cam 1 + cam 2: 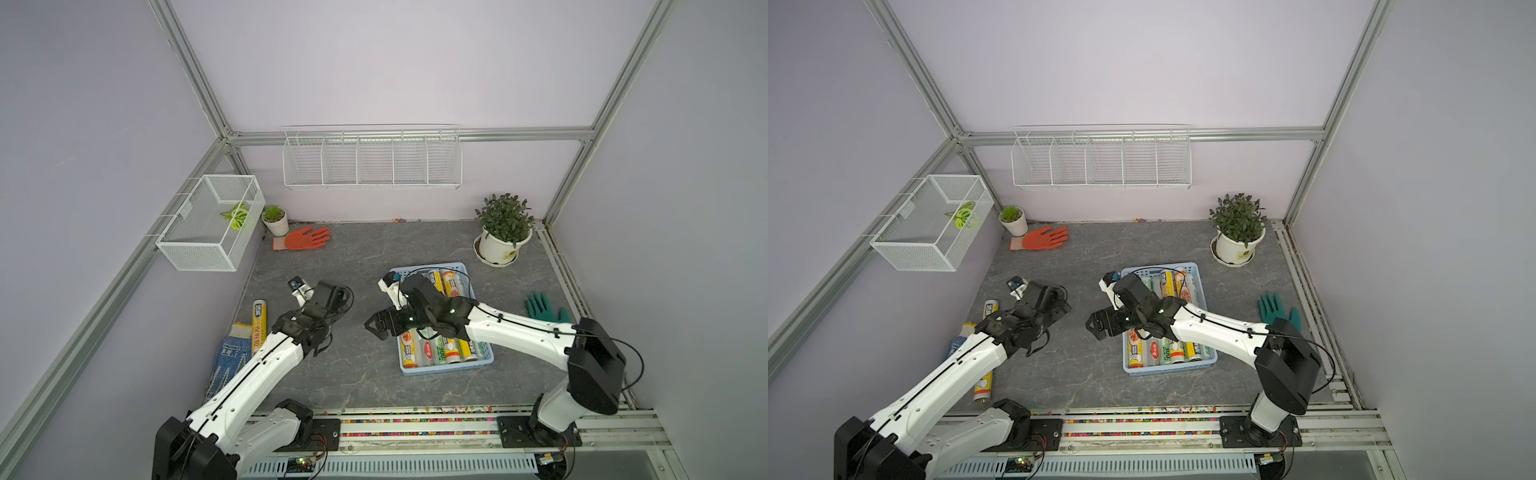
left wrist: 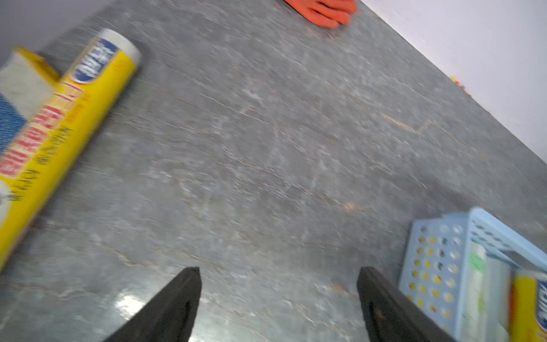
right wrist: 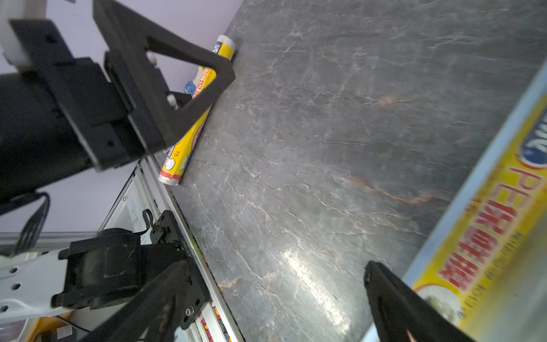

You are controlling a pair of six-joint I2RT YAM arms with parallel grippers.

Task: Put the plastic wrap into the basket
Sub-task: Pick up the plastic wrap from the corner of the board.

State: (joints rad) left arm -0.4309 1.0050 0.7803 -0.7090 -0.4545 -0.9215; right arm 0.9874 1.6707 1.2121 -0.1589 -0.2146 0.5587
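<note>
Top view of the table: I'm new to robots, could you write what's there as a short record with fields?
Basket: light blue, several wrap rolls lying inside
Loose roll: one, yellow, on the table beside the blue glove
Left end effector: open, empty, over bare table
Right end effector: open, empty, just off the basket's side
Other things: orange glove, green glove, large potted plant, small potted plant

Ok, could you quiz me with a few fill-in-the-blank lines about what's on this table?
The yellow roll outside the basket lies beside a dotted glove coloured ___.
The far glove, by the small potted plant, is ___.
The left hand is open and holds ___.
Missing words: blue, orange, nothing.
</note>
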